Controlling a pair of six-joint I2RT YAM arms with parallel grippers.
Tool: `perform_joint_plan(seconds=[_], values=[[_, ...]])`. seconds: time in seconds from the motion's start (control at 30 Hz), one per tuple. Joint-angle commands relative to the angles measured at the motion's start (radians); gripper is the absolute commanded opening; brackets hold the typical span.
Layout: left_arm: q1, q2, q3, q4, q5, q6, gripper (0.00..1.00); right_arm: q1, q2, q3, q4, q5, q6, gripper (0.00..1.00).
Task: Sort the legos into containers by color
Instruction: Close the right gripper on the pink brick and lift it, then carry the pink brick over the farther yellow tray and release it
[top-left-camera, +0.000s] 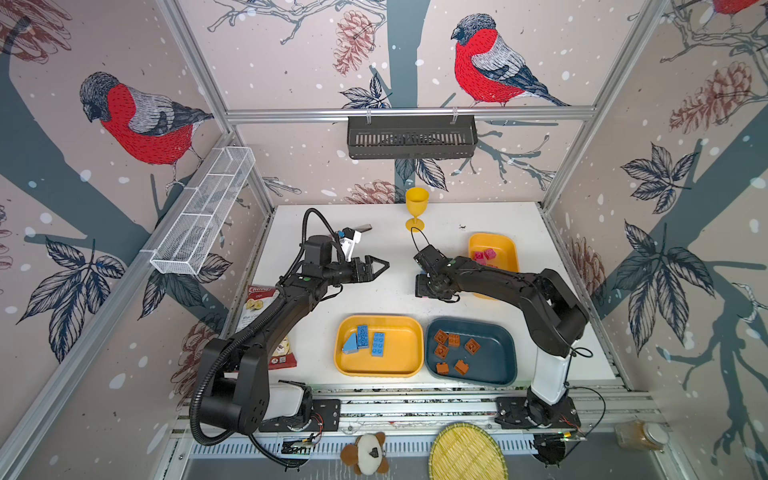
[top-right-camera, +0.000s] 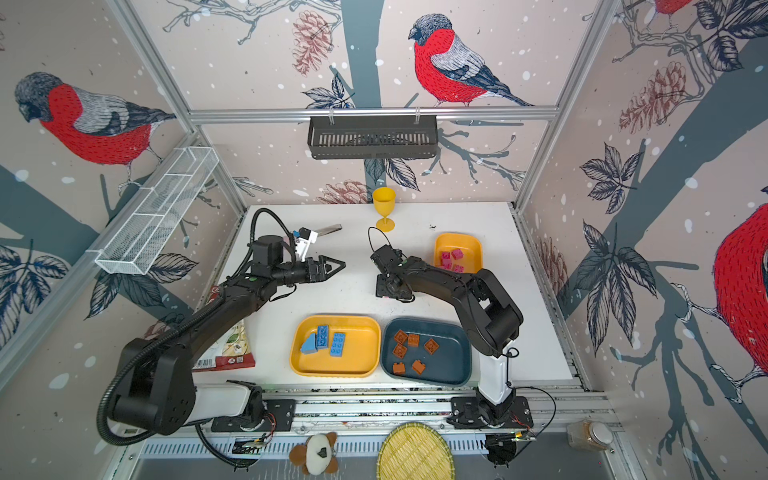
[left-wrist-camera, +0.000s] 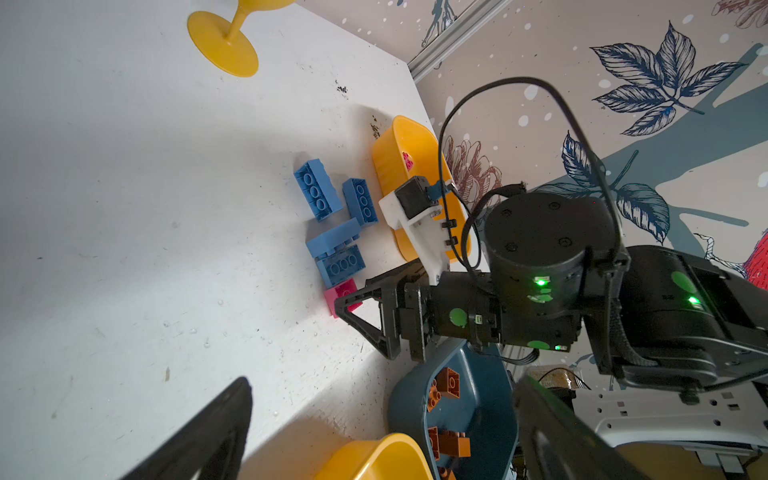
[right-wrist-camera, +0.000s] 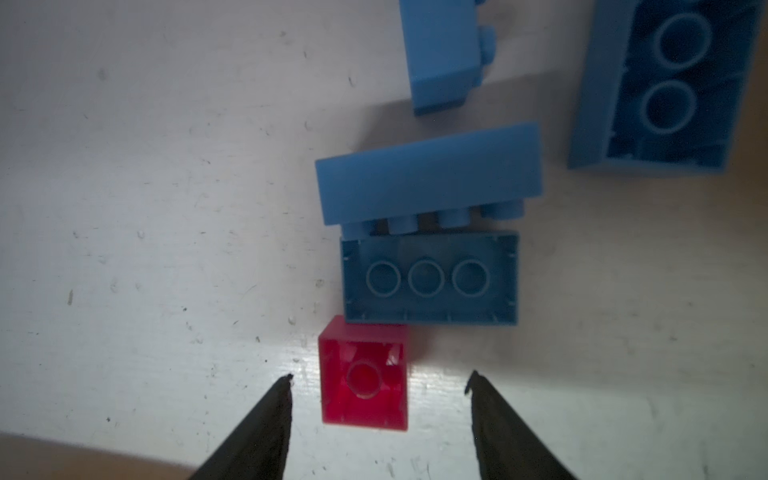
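My right gripper (right-wrist-camera: 380, 376) points straight down and is open around a pink lego (right-wrist-camera: 363, 378) that lies upside down on the table, with a gap on each side. Several blue legos (right-wrist-camera: 430, 278) lie loose just beyond it, and the same cluster (left-wrist-camera: 332, 237) shows in the left wrist view. My left gripper (top-left-camera: 384, 266) hovers open and empty over the table's left middle. The larger yellow container (top-left-camera: 399, 353) holds three blue legos (top-left-camera: 377, 344). The teal container (top-left-camera: 494, 357) holds several brown-orange ones (top-left-camera: 441, 351). Pink ones (top-left-camera: 484, 254) lie in the smaller yellow container (top-left-camera: 505, 249).
A yellow goblet (top-left-camera: 416, 208) stands at the back middle. A snack bag (top-left-camera: 262, 307) lies under my left arm. A metal tool (top-left-camera: 363, 228) pokes out behind the left wrist. A white wire basket (top-left-camera: 203, 216) and a black basket (top-left-camera: 411, 137) hang on the walls.
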Motion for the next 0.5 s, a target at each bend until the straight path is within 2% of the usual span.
perform_joint_plan(seconds=[0.0, 0.3, 0.47], values=[[0.005, -0.010, -0.001, -0.008, -0.006, 0.018, 0.97, 0.008, 0.032, 0.022, 0.019, 0.032, 0.018, 0.62], [0.010, -0.010, 0.000, -0.023, -0.010, 0.031, 0.97, 0.036, 0.106, 0.082, -0.040, 0.136, -0.002, 0.48], [0.010, -0.003, 0.002, -0.028, -0.009, 0.036, 0.97, 0.042, 0.110, 0.093, -0.063, 0.174, -0.010, 0.35]])
